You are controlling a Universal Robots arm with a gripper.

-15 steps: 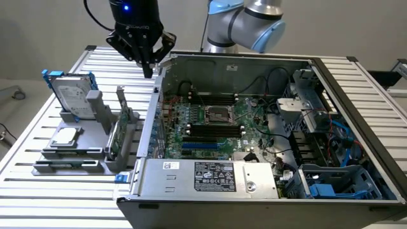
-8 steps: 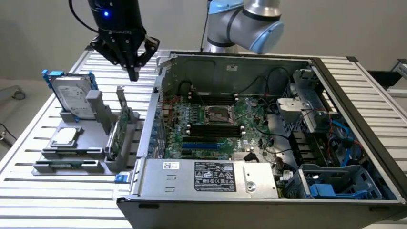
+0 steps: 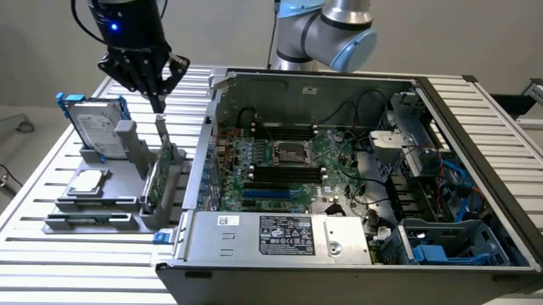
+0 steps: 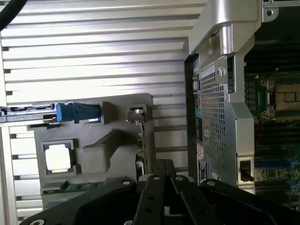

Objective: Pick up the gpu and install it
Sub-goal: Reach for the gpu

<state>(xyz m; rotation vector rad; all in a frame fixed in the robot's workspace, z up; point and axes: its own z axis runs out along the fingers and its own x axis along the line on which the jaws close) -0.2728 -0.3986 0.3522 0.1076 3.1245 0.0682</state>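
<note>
The gpu (image 3: 163,166) stands on edge in a grey holder (image 3: 119,203) at the exterior view's left, beside the open computer case. Its green board shows, and its silver end bracket (image 3: 159,124) points up. My gripper (image 3: 157,105) hangs directly over that bracket, fingers shut to a point a little above its top end, with nothing between them. In the wrist view the gpu (image 4: 142,157) appears edge-on with its bracket (image 4: 136,114), and the black fingers (image 4: 161,180) sit close beside the card, not around it.
The holder also carries a silver hard drive in a blue frame (image 3: 95,126), a processor (image 3: 88,182) and a memory stick (image 3: 83,221). The open case (image 3: 212,101) shows its motherboard (image 3: 280,162) and power supply (image 3: 280,235). Everything rests on a slatted metal table (image 3: 51,267).
</note>
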